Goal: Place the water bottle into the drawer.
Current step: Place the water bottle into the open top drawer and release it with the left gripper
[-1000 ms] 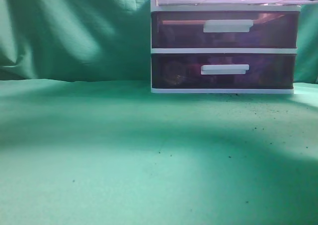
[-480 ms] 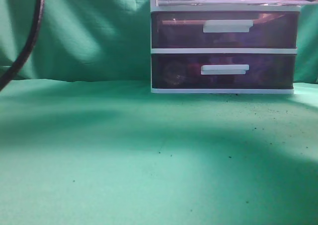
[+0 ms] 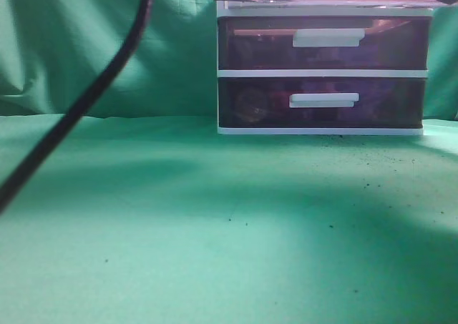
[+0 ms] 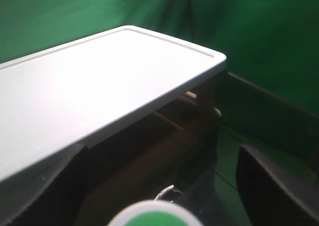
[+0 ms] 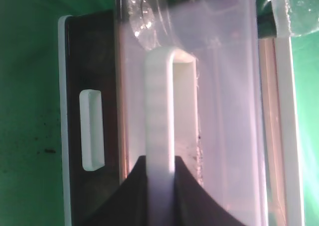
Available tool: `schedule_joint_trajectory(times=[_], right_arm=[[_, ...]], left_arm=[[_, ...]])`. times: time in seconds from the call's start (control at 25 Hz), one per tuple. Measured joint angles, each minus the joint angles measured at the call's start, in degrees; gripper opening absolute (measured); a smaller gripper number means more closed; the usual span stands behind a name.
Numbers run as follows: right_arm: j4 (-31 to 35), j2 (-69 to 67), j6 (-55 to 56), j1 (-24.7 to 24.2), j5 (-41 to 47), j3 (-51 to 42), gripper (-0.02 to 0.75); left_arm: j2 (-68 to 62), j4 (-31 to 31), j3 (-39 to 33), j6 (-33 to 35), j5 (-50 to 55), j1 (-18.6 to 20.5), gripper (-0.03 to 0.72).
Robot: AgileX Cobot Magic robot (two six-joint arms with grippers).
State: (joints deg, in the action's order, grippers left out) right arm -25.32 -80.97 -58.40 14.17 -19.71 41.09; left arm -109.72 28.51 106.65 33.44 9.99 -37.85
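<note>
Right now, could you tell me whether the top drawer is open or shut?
Open: the drawer juts out past the lower drawers, the right gripper on its handle.

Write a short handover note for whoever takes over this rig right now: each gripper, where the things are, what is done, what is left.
Right gripper: shut on the handle of the top drawer, which is pulled out.
Left gripper: over the open drawer, with the bottle cap between its fingers; the grip itself is out of view.
Bottle: shows through the drawer's front wall, so at least partly inside.
Done: drawer opened, bottle brought to it.
Left: release the bottle, withdraw.
</note>
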Motion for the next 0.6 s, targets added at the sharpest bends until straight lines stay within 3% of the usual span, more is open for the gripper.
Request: schedule_joint_trajectory(times=[0.12,0.16,0.4,0.48,0.6], right_arm=[[0.0,0.0,0.0,0.0,0.0,0.0,0.091],[0.0,0.0,0.0,0.0,0.0,0.0,0.091],[-0.6,0.1,2.9,0.0,0.2,0.0,0.091],[-0.9,0.3,3.8,0.0,0.6,0.0,0.091],[-1.0,0.3,4.2,0.0,0.9,0.0,0.091]], left_arm=[[-2.7,0.4,0.0,0.1,-5.2,-0.3,0.584],[-3.6,0.8,0.0,0.1,-7.4,-0.6,0.543],[-6.9,0.5,0.0,-0.6,-23.7,-4.4,0.558],[-8.1,-4.1,0.0,-4.7,-27.4,-5.5,0.558],[-10.7,-18.7,1.0,-20.3,-29.4,-6.3,0.558]])
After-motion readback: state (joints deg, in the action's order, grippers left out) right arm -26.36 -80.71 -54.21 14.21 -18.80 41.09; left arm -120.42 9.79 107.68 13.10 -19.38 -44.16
